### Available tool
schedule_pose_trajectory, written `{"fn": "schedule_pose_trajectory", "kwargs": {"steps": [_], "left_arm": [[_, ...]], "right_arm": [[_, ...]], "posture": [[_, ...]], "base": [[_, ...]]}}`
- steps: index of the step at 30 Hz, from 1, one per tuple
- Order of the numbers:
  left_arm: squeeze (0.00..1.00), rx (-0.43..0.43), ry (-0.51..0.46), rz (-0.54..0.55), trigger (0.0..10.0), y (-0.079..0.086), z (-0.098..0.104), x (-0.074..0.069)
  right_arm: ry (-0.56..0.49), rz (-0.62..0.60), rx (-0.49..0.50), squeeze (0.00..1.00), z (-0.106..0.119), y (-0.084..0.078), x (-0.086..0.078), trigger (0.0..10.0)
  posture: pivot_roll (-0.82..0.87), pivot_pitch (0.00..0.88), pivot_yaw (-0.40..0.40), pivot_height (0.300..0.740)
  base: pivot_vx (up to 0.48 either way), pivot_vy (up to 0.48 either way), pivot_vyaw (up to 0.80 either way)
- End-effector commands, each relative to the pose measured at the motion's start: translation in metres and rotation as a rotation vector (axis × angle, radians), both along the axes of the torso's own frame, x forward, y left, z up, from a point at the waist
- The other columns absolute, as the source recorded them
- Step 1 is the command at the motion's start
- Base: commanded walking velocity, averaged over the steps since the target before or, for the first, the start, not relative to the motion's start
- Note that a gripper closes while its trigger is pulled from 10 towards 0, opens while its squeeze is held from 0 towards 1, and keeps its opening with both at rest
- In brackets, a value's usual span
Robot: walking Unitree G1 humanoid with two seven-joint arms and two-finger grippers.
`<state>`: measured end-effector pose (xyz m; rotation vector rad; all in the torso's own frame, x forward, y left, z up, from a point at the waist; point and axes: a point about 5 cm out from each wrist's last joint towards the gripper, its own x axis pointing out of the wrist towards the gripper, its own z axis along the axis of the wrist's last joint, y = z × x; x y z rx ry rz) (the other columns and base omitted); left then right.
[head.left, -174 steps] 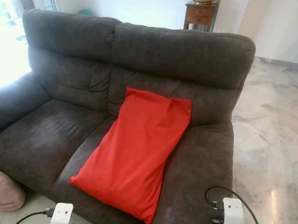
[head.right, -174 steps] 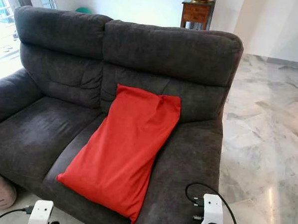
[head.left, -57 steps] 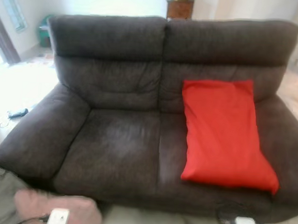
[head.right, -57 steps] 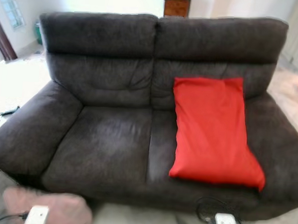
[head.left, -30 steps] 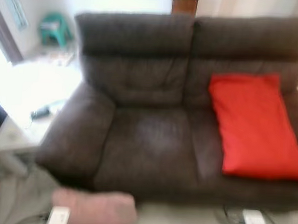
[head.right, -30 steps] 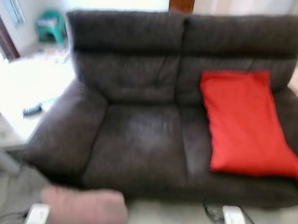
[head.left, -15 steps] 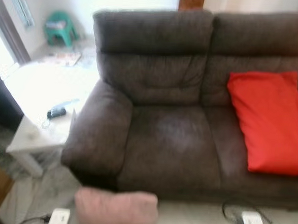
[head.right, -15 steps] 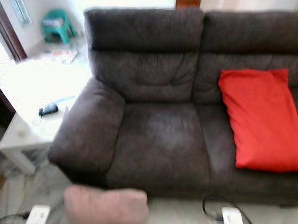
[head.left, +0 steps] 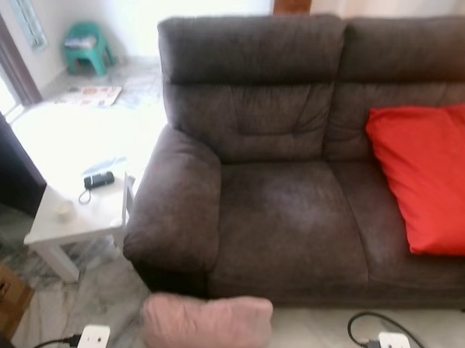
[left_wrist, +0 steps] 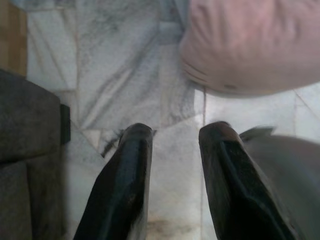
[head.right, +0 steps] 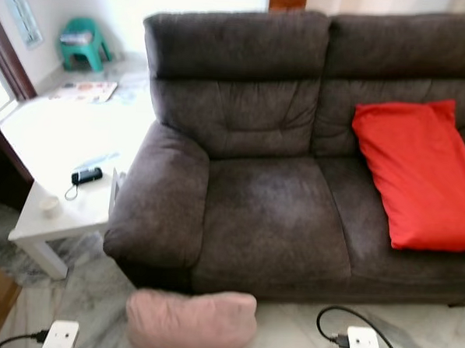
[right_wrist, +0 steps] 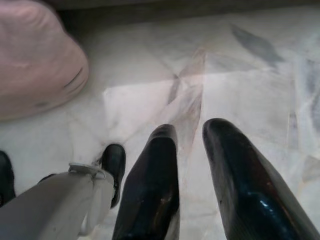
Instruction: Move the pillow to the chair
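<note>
1. The left gripper hangs over the marble floor, its two black fingers held a narrow gap apart with nothing between them.
2. The right gripper also points at bare floor, fingers slightly parted and holding nothing.
3. A pink cushion lies on the floor just ahead of both grippers, against the front edge of the dark grey sofa.
4. The red pillow leans on the sofa's right seat, its top against the backrest and its lower corner near the seat's front edge.
5. The sofa's left seat is open.
6. A low white side table stands just beside the sofa's left armrest, carrying a small dark device.
7. Farther back, a teal stool stands near the wall.
</note>
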<state>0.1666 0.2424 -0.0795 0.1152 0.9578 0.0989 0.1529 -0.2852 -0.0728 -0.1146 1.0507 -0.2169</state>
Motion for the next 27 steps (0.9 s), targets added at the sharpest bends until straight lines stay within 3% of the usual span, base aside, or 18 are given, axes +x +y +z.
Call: {"fn": "schedule_pose_trajectory", "kwargs": {"steps": [1, 9, 27], "left_arm": [[0.0, 0.016, 0.031, 0.016, 10.0, 0.0087, -0.002, -0.0099], [0.0, 0.016, 0.03, 0.016, 10.0, 0.0088, -0.002, -0.0099], [0.0, 0.009, 0.023, 0.012, 10.0, 0.0083, -0.0017, -0.0093]], "right_arm": [[-0.02, 0.007, 0.013, 0.0, 0.0012, 0.005, 0.0073, 10.0], [-0.019, 0.011, 0.016, 0.0, 0.0009, 0.0056, 0.0072, 10.0], [-0.021, 0.017, 0.023, 0.0, 0.0008, 0.0063, 0.0071, 10.0]], "posture": [[0.03, 0.023, 0.028, 0.74], [0.03, 0.022, 0.028, 0.74], [0.04, 0.021, 0.026, 0.74]], "base": [[0.0, 0.364, 0.0], [0.0, 0.361, 0.0], [0.0, 0.0, 0.0]]}}
